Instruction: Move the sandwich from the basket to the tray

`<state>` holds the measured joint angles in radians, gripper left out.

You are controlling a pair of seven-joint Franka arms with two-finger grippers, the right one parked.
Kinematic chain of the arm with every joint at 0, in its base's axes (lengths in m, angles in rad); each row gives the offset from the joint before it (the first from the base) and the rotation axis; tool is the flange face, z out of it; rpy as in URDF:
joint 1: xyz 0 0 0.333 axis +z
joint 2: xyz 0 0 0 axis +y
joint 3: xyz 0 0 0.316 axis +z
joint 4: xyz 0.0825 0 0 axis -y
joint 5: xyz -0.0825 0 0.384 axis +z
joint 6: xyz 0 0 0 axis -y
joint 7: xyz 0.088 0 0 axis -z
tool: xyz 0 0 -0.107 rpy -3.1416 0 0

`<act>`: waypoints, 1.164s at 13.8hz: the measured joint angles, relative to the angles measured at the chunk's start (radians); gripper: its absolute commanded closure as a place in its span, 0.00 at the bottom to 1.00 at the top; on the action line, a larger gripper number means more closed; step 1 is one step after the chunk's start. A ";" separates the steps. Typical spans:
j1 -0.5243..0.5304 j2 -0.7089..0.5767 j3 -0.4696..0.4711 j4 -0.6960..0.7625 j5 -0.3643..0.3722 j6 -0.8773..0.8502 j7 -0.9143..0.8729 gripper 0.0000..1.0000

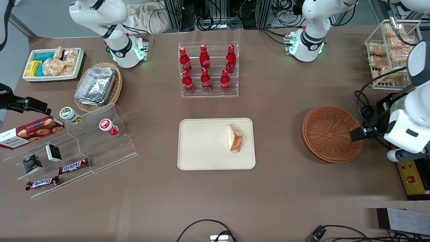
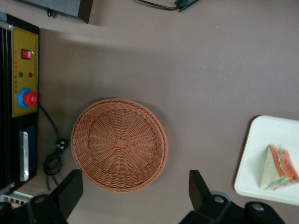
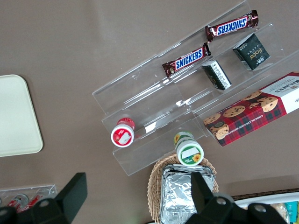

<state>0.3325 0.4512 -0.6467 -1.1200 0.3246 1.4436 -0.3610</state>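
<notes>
The sandwich [image 1: 234, 137] lies on the cream tray [image 1: 201, 151], near the tray edge that faces the basket, with its orange and green filling showing. It also shows in the left wrist view [image 2: 275, 168] on the tray [image 2: 261, 140]. The reddish-brown wicker basket [image 1: 331, 133] is empty and stands beside the tray, toward the working arm's end of the table. My left gripper [image 1: 356, 134] hangs well above the basket's edge on the working arm's end. In the left wrist view it [image 2: 134, 191] is open wide and empty, with the basket [image 2: 119, 143] below it.
A rack of red cola bottles [image 1: 208, 69] stands farther from the front camera than the tray. A yellow control box with a red button [image 1: 411, 178] and a wire rack of bagged snacks [image 1: 389, 50] sit at the working arm's end. An acrylic snack stand [image 1: 67, 151] is at the parked arm's end.
</notes>
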 measured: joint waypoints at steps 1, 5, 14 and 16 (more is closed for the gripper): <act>-0.003 -0.010 0.008 0.000 -0.011 -0.001 0.042 0.00; -0.116 -0.130 0.290 -0.071 -0.191 -0.004 0.280 0.00; -0.230 -0.381 0.454 -0.343 -0.234 0.082 0.406 0.00; -0.242 -0.427 0.462 -0.374 -0.254 0.089 0.393 0.00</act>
<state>0.0904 0.0242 -0.1847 -1.4942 0.0710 1.5325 0.0322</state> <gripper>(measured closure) 0.000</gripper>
